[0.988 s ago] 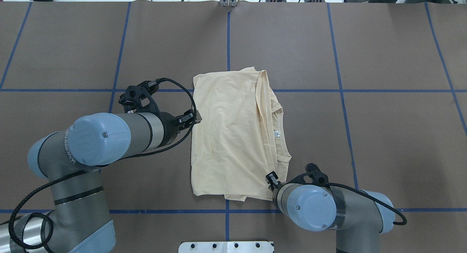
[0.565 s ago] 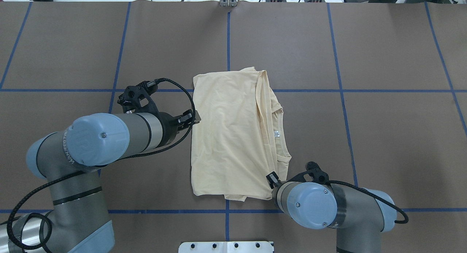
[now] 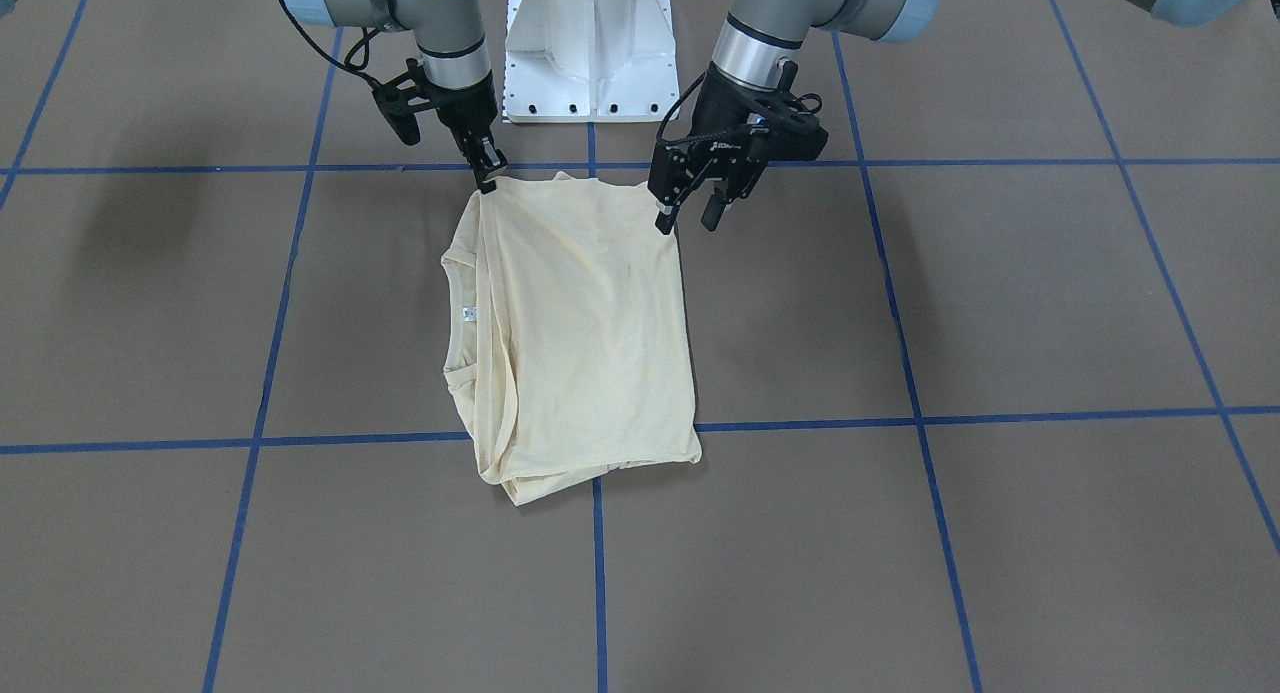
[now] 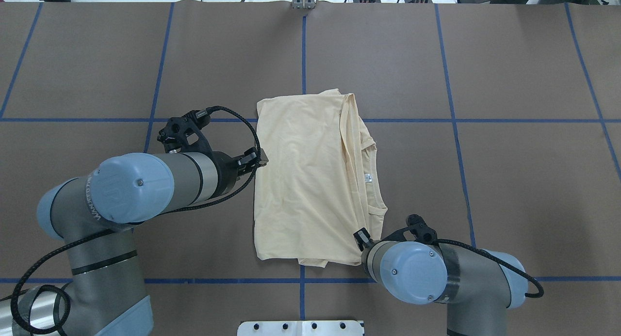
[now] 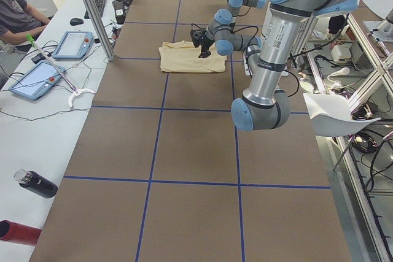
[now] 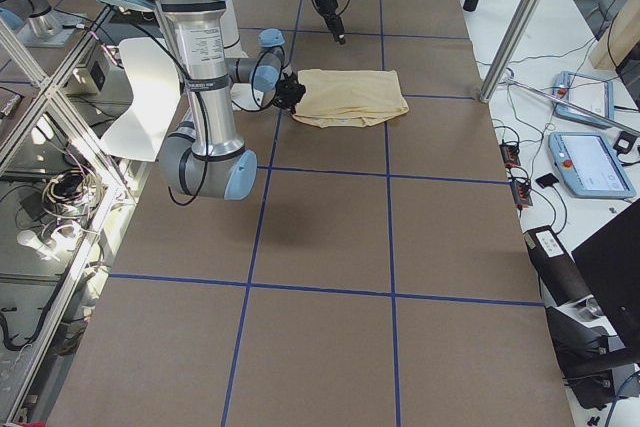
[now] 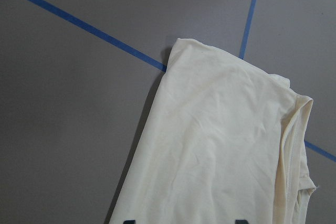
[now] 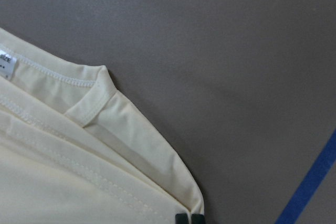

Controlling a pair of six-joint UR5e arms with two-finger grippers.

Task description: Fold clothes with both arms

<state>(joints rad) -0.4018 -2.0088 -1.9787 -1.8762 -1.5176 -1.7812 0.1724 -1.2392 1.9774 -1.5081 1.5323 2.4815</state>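
Lying folded into a rough rectangle at the middle of the brown paper-covered bench [image 4: 509, 190], the pale cream-yellow thin-fabric T-shirt [image 4: 305, 181] shows its plain side. In the overhead view its long edges run from 12 to 6 o'clock. The ribbed neckline and a small white neck label [image 4: 367, 178] sit along its 3 o'clock side. Blue tape grid lines [image 4: 451, 120] disappear beneath the cloth at its 12 o'clock end and at its 6 o'clock edge.

The black two-finger left pincer [image 3: 687, 216] hangs at the T-shirt's 9 o'clock edge. Its jaws are spread wide and hold nothing. In its wrist view the two tips stand well apart over the fabric just inside that edge, though whether they touch the cloth cannot be told.

The black two-finger right pincer [image 3: 487, 180] is down at the T-shirt's 5 o'clock corner, beside the neckline. Its wrist view shows the pads pressed together, with the corner of the fabric running in between them.
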